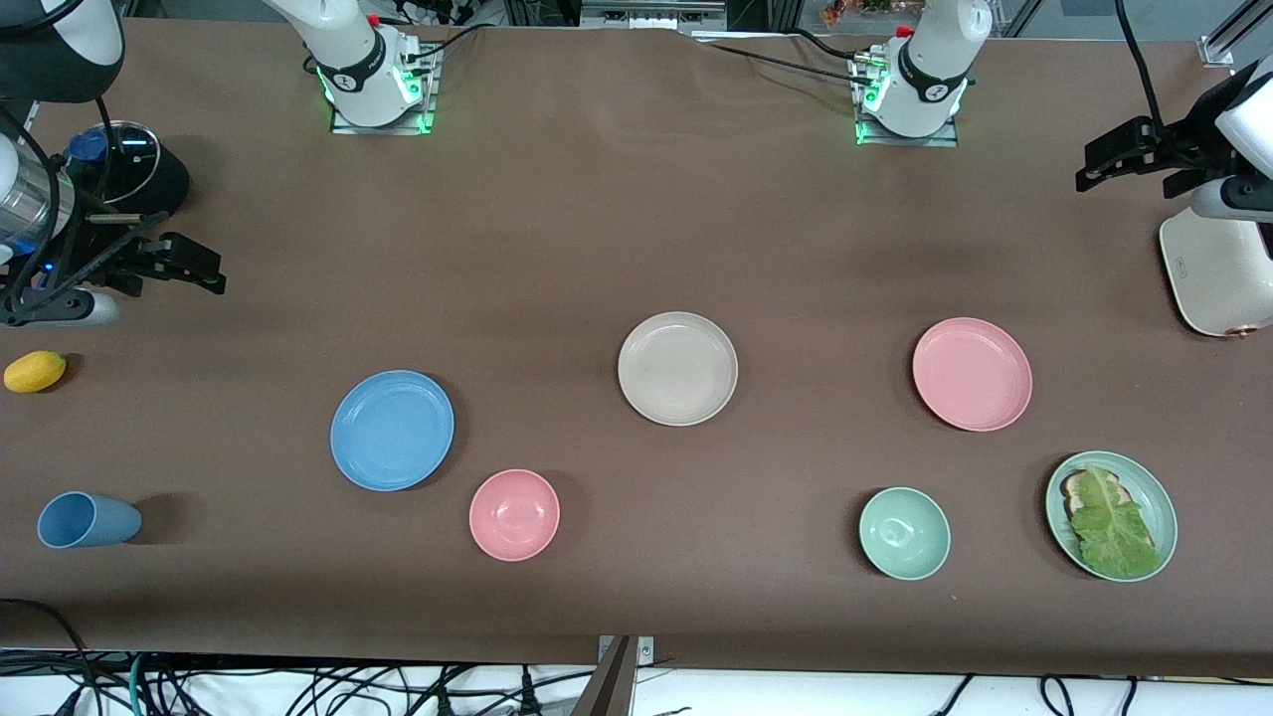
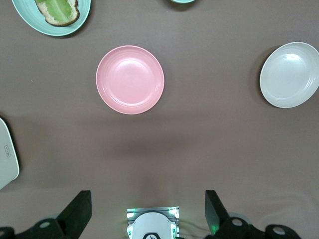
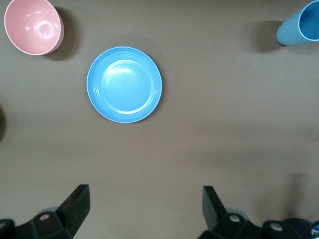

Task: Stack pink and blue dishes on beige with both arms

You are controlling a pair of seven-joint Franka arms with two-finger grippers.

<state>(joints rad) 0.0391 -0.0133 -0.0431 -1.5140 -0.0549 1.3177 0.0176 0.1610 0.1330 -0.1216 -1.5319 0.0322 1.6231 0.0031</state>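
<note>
- Plates of the task are lying apart on the brown table: the beige plate is sitting near the middle, the pink plate toward the left arm's end, the blue plate toward the right arm's end and a little nearer the front camera.
- Nothing is being stacked yet; all three plates are lying flat and untouched.
- Both arms are being held high at the table's ends, waiting: the left gripper is hanging with its fingers spread wide and empty beside the cream toaster, and the right gripper is likewise being held wide and empty near the black pot.
- A slip is judged likely at pickup, since the low rims are offering thin edges to pinch and a tilted plate could be dropped.
- A collision is judged possible if both plates are being carried to the beige plate at once.
- Wrong picks are being risked by the pink bowl just beside the blue plate, and the blue cup.
- Fingertips are being cut off in both wrist views, and the toaster is being cropped at the frame edge.
</note>
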